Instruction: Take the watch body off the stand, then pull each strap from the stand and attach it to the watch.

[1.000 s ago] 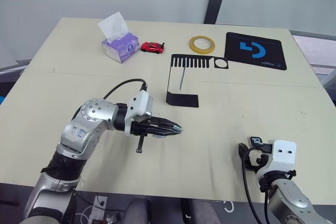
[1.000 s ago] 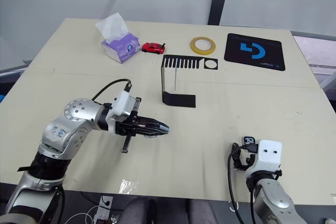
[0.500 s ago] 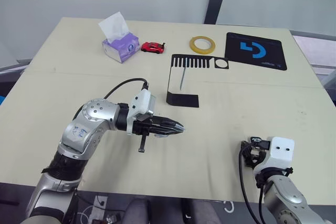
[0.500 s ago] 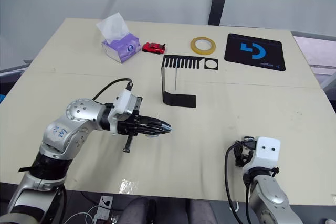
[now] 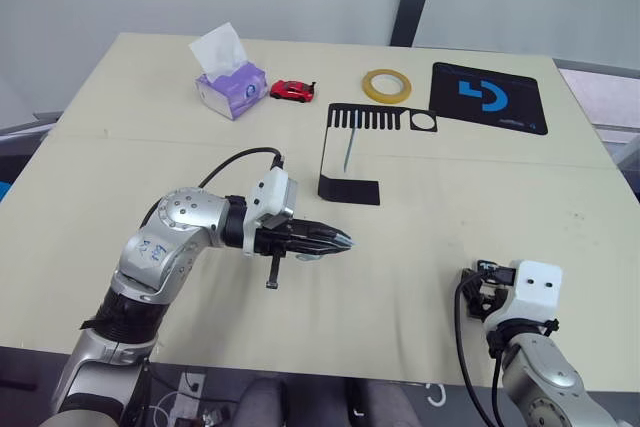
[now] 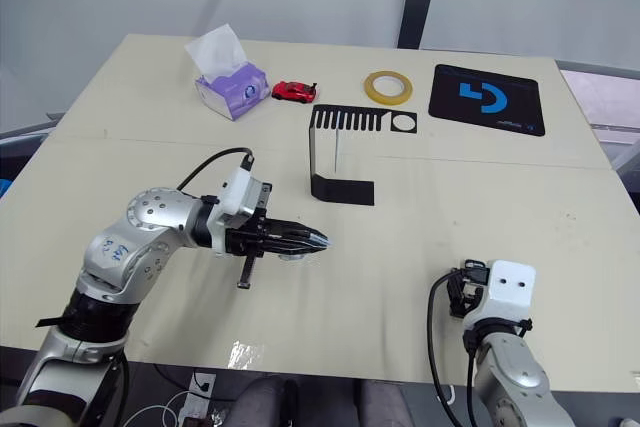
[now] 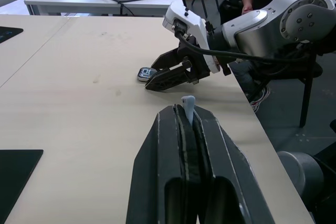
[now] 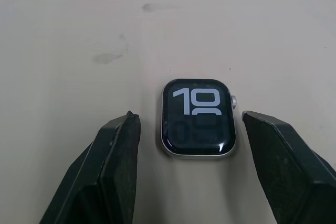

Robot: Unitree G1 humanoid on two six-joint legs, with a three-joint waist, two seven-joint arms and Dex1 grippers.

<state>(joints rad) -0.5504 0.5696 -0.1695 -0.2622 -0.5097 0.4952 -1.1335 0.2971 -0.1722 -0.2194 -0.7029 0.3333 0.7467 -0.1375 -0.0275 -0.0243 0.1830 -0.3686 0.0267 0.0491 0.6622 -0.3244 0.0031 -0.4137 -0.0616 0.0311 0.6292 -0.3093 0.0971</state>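
A pale table [image 5: 120, 167] holds a black stand [image 5: 352, 152] at its centre, one thin strap [image 5: 345, 150] hanging from its slotted top. The left gripper [image 7: 185, 109] hovers in front of the stand, fingers pressed together on a pale strap end [image 7: 188, 103]. Near the front right edge, the watch body [image 8: 198, 117] lies flat, screen up, between the spread fingers of the right gripper [image 8: 191, 129], touching neither. At the back, a tissue box [image 5: 230, 85] holds a white tissue [image 5: 215, 49].
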